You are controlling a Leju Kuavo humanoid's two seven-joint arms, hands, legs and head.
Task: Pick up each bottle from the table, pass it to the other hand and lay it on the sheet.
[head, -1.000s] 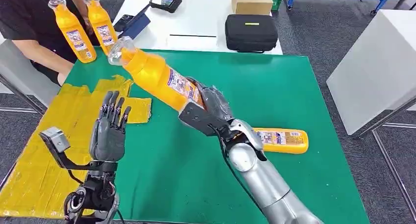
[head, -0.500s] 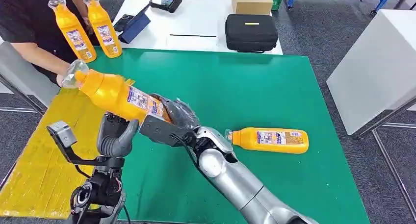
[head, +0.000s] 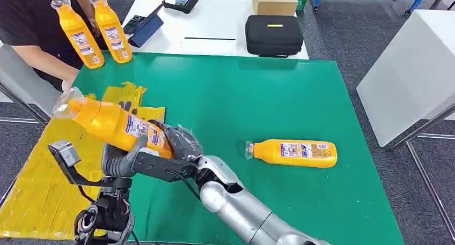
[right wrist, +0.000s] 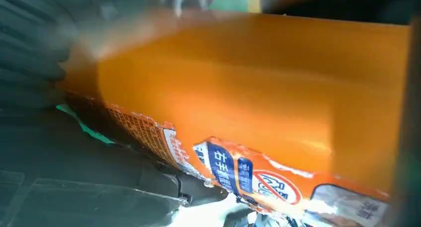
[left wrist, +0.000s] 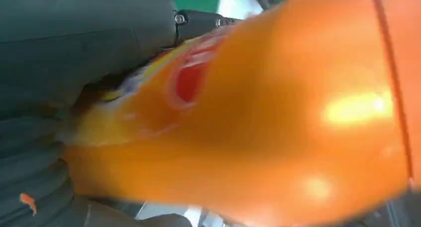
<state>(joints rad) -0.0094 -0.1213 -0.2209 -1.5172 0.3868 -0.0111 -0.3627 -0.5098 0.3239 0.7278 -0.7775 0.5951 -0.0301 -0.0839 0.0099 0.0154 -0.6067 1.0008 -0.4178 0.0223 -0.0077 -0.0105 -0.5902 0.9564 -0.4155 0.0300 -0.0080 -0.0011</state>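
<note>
Two standing bottles [head: 95,29] waiting at eleven o'clock. Lying at nine o'clock, yellow sheet [head: 37,170]. Being handed over above its edge, held bottle [head: 115,127], neck pointing to ten o'clock: left hand [head: 119,158] curling under the body, grasp not confirmable; right hand [head: 180,146] clasping the base. Lying at three o'clock on green table [head: 257,95], spare bottle [head: 292,153]. Sitting beyond, black case [head: 274,36].

Glossy silver right arm [head: 241,210], dark grey hand [head: 180,143] (black cables at the wrist).
</note>
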